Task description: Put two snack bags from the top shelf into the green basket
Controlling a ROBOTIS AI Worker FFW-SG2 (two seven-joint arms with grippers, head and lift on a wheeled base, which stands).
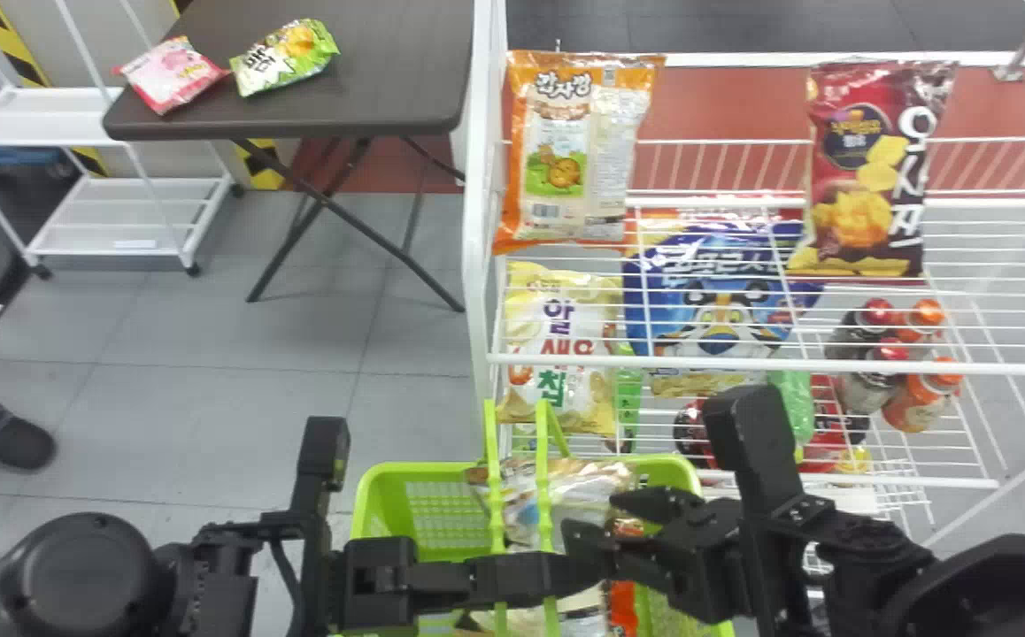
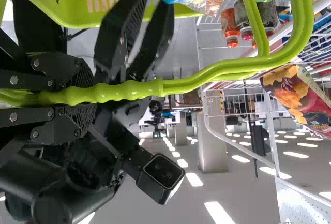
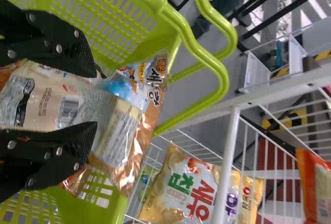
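In the head view my left gripper [image 1: 557, 571] is over the green basket [image 1: 369, 504]; in the left wrist view the left gripper [image 2: 85, 95] is shut on the basket's green handles [image 2: 139, 89]. My right gripper [image 1: 597, 522] is above the basket's right part, its fingers spread. A brown-and-white snack bag [image 1: 557, 495] lies in the basket at its back. From the right wrist, the right gripper [image 3: 95, 100] stands open, with that snack bag [image 3: 114, 125] behind the gap and reaching over the rim. On the top shelf are an orange bag [image 1: 566, 150] and a red bag [image 1: 867, 168].
White wire shelving [image 1: 743, 363] rises behind the basket and to its right. Lower down it holds a yellow bag [image 1: 557, 345], a blue bag [image 1: 716, 301] and several bottles [image 1: 915, 398]. A dark table [image 1: 389, 71] with two small bags stands at the back left.
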